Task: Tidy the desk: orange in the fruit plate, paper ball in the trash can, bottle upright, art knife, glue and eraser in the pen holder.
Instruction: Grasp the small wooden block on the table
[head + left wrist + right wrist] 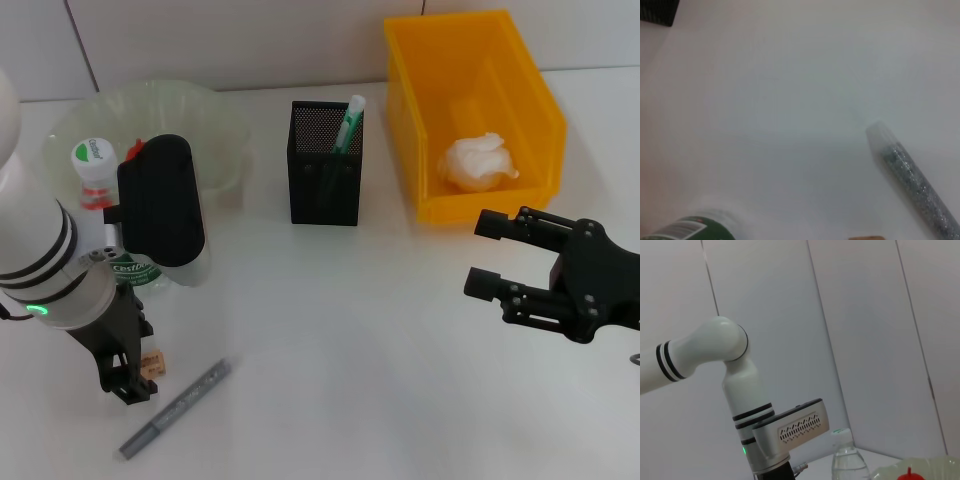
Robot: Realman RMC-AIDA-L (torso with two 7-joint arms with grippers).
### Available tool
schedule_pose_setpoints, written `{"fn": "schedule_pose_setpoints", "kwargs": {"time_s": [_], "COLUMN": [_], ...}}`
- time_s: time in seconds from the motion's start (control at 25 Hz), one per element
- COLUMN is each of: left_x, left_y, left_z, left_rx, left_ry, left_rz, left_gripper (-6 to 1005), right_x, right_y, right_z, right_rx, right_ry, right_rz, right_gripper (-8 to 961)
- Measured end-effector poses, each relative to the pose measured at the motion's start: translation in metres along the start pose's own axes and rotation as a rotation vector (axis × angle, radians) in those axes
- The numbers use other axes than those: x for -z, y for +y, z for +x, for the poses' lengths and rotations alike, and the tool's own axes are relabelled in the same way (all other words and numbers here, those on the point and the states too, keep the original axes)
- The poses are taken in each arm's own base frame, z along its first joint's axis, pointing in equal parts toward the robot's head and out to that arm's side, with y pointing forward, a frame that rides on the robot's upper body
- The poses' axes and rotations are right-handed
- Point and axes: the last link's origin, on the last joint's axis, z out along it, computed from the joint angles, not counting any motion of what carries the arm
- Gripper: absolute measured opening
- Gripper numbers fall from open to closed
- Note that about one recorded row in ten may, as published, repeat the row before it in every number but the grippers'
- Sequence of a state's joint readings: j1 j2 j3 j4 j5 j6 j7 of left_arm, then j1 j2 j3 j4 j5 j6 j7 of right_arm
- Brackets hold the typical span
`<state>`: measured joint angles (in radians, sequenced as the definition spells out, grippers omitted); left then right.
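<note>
From the head view, the left gripper (pixel 128 378) hangs low over the white desk (pixel 340 330), fingers pointing down at a small tan block eraser (pixel 152 363) just beside them. They are spread, not closed on anything. A silver glitter pen-shaped art knife (pixel 175 410) lies diagonally just in front of the eraser. Behind the gripper stands an upright clear plastic bottle with a green label (pixel 120 250), in front of a translucent green fruit plate (pixel 215 120). The black mesh pen holder (pixel 325 165) is well off, holding a green glue stick (pixel 349 125). The right gripper (pixel 505 265) hovers with fingers parted, empty, in front of the yellow plastic bin (pixel 470 110) holding the crumpled white paper ball (pixel 478 162).

The left wrist view shows the knife's tip (pixel 910 175), the bottle (pixel 695 230) and a sliver of eraser (pixel 865 238) at the frame edge.

The right wrist view shows the bottle (pixel 847 460) standing near the left arm.

Risk: the eraser sits off-centre, so a closing pinch could flick it away, and the arm could tip the nearby bottle.
</note>
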<state>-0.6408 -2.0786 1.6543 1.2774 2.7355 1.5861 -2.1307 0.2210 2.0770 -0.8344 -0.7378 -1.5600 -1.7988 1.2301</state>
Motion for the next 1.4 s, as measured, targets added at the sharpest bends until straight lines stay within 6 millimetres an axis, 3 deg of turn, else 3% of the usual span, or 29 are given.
{"fn": "schedule_pose_setpoints", "kwargs": {"time_s": [1.4], "left_x": [-0.0033], "left_y": [-0.0005], "left_z": [0.0002], "left_rx": [0.005], "left_ry": [-0.005], "left_rz": [0.004], "left_gripper": [539], "right_x": [0.0003], "right_y": [-0.0016], "right_z": [-0.0010], "right_rx": [0.003], "right_ry": [-0.002], "right_rz": [0.007], "right_gripper": [724]}}
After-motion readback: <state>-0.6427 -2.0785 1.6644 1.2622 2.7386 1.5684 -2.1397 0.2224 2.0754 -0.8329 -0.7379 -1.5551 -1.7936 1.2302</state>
